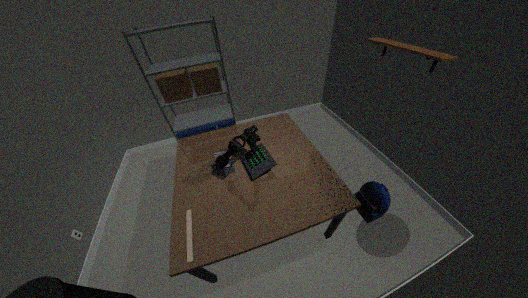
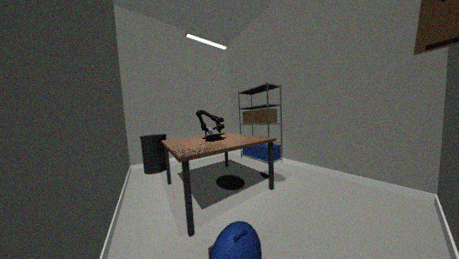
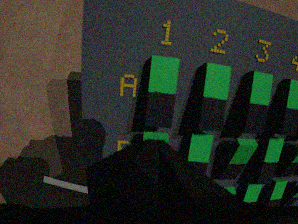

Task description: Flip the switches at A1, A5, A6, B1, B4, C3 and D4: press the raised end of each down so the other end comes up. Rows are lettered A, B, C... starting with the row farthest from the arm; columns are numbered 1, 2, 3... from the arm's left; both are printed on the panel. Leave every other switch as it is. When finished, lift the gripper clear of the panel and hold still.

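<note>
The black hand [image 1: 253,146] [image 2: 221,131] [image 3: 154,147], fingers together on nothing, is at the far-left part of the dark grey switch panel [image 1: 258,170] [image 2: 214,138] [image 3: 112,30], around the B1 switch [image 3: 155,136]. We cannot tell whether it touches. Drifting sideways, we might tip a neighbour such as the green-faced B2 switch [image 3: 200,148]; pressing too shallowly could leave B1 unflipped, and our fingers hide its lower part. The brown wooden surface [image 1: 215,200] [image 2: 235,142] stands in a dim, grey-walled room, a metal shelf rack [image 1: 223,75] [image 2: 281,122] beyond.
</note>
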Tool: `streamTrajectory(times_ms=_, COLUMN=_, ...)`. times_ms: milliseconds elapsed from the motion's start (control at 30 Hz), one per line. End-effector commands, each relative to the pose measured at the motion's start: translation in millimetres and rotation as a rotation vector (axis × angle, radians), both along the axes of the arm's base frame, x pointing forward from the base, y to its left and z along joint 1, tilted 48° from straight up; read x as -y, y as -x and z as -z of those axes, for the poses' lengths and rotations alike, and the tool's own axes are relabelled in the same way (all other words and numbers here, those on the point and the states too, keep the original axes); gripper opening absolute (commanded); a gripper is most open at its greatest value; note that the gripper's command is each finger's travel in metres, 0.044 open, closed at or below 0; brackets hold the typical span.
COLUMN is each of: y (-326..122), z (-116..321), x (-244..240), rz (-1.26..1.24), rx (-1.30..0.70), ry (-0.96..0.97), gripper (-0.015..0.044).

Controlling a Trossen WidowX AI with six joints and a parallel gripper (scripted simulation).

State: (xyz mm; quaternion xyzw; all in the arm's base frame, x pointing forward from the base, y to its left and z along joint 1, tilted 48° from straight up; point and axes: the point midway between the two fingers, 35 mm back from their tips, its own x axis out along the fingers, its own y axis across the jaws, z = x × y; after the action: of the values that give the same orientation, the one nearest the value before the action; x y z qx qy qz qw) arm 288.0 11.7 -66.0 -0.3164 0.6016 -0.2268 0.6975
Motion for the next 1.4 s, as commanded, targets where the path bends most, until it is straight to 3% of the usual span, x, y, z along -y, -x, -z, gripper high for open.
streamTrajectory(times_ms=0, y=1.1, z=1.1, x=1.4, rz=-0.002, rx=-0.005, ry=0.006, gripper=0.0000)
streamTrajectory(times_ms=600, y=0.6, z=2.8, x=3.2, rz=-0.002, rx=-0.005, ry=0.006, gripper=0.0000)
streamTrajectory(times_ms=800, y=13.6, z=-40.0, x=-41.5, rz=-0.020, rx=0.011, ry=0.001, gripper=0.0000)
streamTrajectory(times_ms=933, y=14.5, z=-42.0, x=-43.2, rz=-0.021, rx=0.011, ry=0.001, gripper=0.0000)
streamTrajectory(times_ms=1200, y=24.3, z=-95.3, x=12.9, rz=-0.022, rx=0.008, ry=0.005, gripper=0.0000)
streamTrajectory(times_ms=1367, y=26.1, z=-98.6, x=20.0, rz=-0.022, rx=0.009, ry=0.007, gripper=0.0000)
